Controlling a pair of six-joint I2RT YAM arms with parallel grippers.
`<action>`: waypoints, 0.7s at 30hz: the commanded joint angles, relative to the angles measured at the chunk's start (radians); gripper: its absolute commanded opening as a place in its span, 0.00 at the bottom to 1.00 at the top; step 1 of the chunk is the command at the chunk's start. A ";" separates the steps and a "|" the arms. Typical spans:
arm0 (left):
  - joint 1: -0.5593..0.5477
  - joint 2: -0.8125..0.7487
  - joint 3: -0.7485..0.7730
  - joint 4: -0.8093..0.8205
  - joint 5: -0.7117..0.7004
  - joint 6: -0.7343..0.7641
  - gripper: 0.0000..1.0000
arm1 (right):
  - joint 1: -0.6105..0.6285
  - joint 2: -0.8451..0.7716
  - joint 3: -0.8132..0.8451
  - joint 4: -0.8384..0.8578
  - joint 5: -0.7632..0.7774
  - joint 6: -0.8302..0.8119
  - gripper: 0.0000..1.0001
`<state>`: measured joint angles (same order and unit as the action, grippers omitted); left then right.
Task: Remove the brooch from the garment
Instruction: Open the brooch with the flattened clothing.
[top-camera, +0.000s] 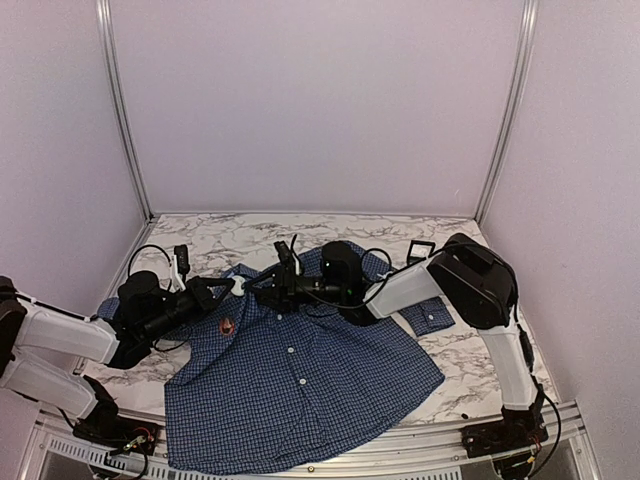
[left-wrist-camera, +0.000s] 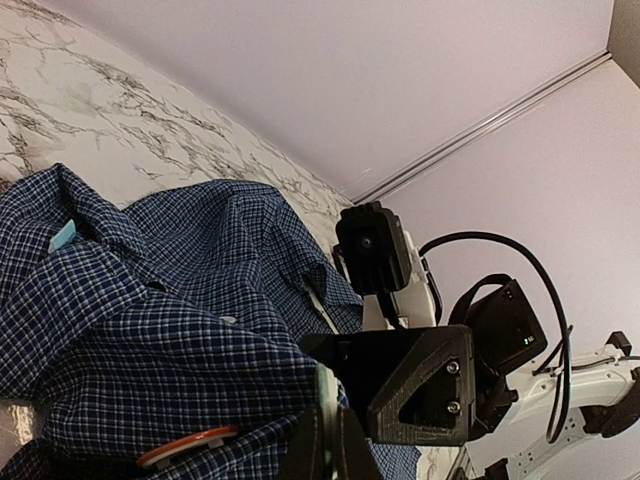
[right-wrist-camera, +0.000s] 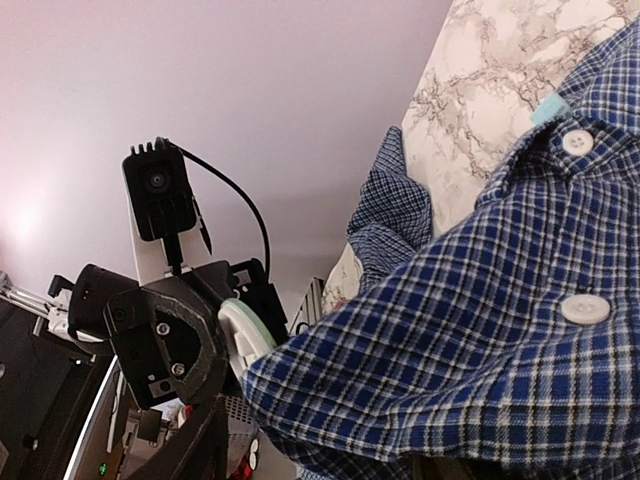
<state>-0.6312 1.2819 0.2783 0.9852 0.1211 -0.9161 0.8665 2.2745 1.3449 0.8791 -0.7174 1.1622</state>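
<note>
step: steadying the cloth for the unpinning; I judge the brooch (top-camera: 228, 325) is not off yet.
brooch: a small white disc on the garment, in the fingers of my left gripper (top-camera: 222, 288).
left gripper: fingers together, clamped on the white brooch.
right gripper (top-camera: 268, 283): jaws apart with checked cloth lying across the gap; I cannot tell whether it is pinching.
next move: close the right fingers on the cloth beside the disc, with the left holding the brooch.
in the way: my two wrists crowd close together, and loose cloth could get caught with the pin.
around: marble table (top-camera: 470, 370), white buttons (right-wrist-camera: 585, 308), a small black frame (top-camera: 421, 250) at the far right.
</note>
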 joint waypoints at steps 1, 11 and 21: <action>-0.007 0.010 0.001 0.044 0.020 0.003 0.00 | -0.007 0.019 0.015 0.096 -0.012 0.048 0.61; -0.009 0.014 0.005 0.061 0.040 0.005 0.00 | -0.006 0.048 0.043 0.101 -0.012 0.075 0.54; -0.013 0.023 0.015 0.074 0.058 0.008 0.00 | -0.006 0.063 0.051 0.110 -0.011 0.087 0.49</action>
<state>-0.6346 1.2972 0.2783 1.0065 0.1497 -0.9165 0.8654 2.3077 1.3594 0.9535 -0.7242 1.2358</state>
